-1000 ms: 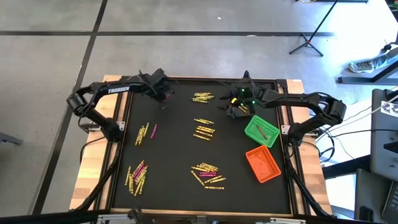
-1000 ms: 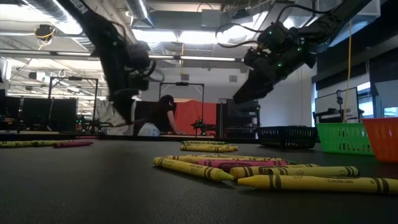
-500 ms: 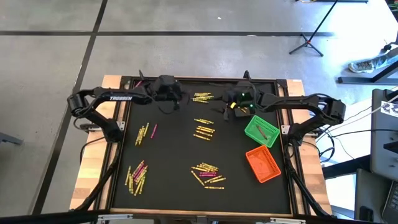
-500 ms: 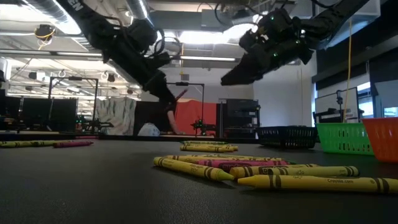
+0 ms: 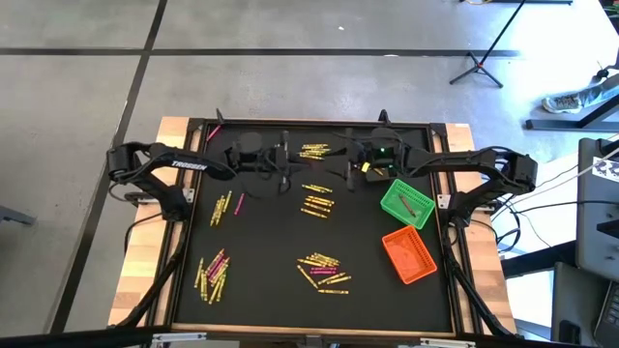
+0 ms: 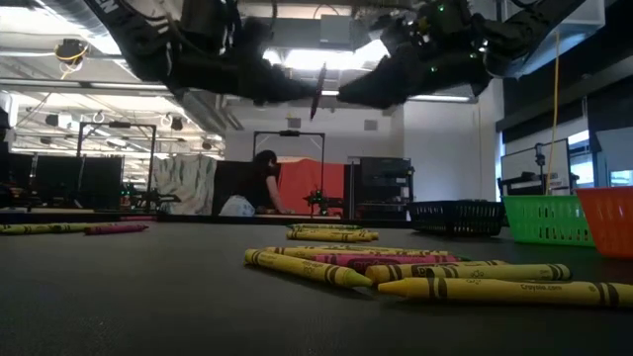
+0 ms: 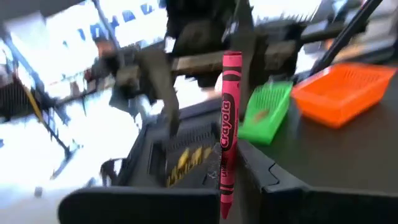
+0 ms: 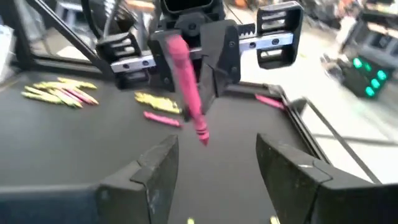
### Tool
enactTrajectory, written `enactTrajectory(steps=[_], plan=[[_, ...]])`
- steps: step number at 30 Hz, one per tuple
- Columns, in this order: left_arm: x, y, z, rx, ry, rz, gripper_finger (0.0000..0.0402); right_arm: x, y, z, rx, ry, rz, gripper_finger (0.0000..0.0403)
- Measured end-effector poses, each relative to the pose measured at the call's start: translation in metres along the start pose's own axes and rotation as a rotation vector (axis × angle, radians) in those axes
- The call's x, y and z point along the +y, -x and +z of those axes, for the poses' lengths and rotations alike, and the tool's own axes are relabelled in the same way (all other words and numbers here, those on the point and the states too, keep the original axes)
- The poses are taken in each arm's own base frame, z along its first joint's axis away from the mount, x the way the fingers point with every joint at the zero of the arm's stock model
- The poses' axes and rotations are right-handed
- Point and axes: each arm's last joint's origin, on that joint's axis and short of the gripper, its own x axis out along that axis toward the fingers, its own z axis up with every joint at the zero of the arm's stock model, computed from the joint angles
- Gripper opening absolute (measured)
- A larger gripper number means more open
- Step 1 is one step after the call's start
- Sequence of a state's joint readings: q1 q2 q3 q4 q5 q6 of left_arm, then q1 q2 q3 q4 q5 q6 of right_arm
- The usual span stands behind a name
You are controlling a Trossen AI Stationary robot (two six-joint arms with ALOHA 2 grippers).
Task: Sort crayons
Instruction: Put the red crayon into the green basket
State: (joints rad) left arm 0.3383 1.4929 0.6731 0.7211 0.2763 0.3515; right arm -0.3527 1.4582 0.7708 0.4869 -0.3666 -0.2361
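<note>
- Left gripper [image 5: 286, 162], raised at the mat's 12 o'clock, is clamped on a slim, paper-wrapped pink crayon [image 7: 226, 134].
- Right gripper [image 5: 350, 168] faces it, jaws spread wide, seemingly empty.
- Waxy yellow crayons [image 5: 323, 272] lie scattered; meshed green bin [image 5: 406, 203] at 3 o'clock.

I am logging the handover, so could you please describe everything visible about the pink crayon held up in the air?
The pink crayon is a thin magenta stick with a paper wrapper printed "Crayola" and a blunt tip. The left gripper pinches it near one end, well above the table, so it touches nothing else. The right gripper faces it, open, not yet touching.
</note>
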Motion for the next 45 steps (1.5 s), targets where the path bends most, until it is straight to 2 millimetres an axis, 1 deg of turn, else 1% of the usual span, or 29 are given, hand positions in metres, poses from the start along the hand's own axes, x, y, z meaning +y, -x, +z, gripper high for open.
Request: enactTrajectory(steps=[6, 8, 12, 16, 20, 26, 29, 31, 39, 41, 45], plan=[[-0.011, -0.003, 0.012, -0.090, -0.024, -0.016, 0.0009, 0.002, 0.000, 0.013, -0.139, 0.023, 0.077, 0.0211], [-0.014, -0.004, 0.014, -0.092, -0.025, -0.010, 0.0009, 0.006, -0.001, 0.017, -0.167, 0.025, 0.086, 0.0211], [-0.017, -0.005, 0.015, -0.068, -0.023, 0.054, 0.0009, 0.019, -0.004, 0.022, -0.201, 0.071, 0.119, 0.0211], [-0.020, -0.007, 0.014, -0.064, -0.022, 0.045, 0.0009, 0.030, -0.007, 0.027, -0.219, 0.104, 0.096, 0.0211], [-0.022, -0.007, 0.015, -0.070, -0.023, 0.038, 0.0009, 0.034, -0.009, 0.029, -0.220, 0.121, 0.040, 0.0211], [-0.023, -0.007, 0.015, -0.078, -0.025, 0.020, 0.0009, 0.032, -0.023, 0.016, -0.238, 0.118, 0.029, 0.0209], [-0.023, -0.007, 0.015, -0.079, -0.025, 0.020, 0.0009, 0.032, -0.025, 0.015, -0.246, 0.131, 0.027, 0.0189], [-0.023, -0.007, 0.015, -0.078, -0.025, 0.020, 0.0009, 0.032, -0.025, 0.015, -0.246, 0.139, 0.027, 0.0164], [-0.023, -0.007, 0.015, -0.071, -0.020, 0.015, 0.0009, 0.032, -0.025, 0.014, -0.244, 0.154, 0.026, 0.0024], [-0.023, -0.007, 0.014, -0.067, -0.019, 0.014, 0.0009, 0.032, -0.025, 0.013, -0.235, 0.161, 0.028, 0.0014], [-0.023, -0.007, 0.013, -0.056, -0.015, 0.013, 0.0010, 0.032, -0.025, 0.012, -0.207, 0.167, 0.012, 0.0036]])
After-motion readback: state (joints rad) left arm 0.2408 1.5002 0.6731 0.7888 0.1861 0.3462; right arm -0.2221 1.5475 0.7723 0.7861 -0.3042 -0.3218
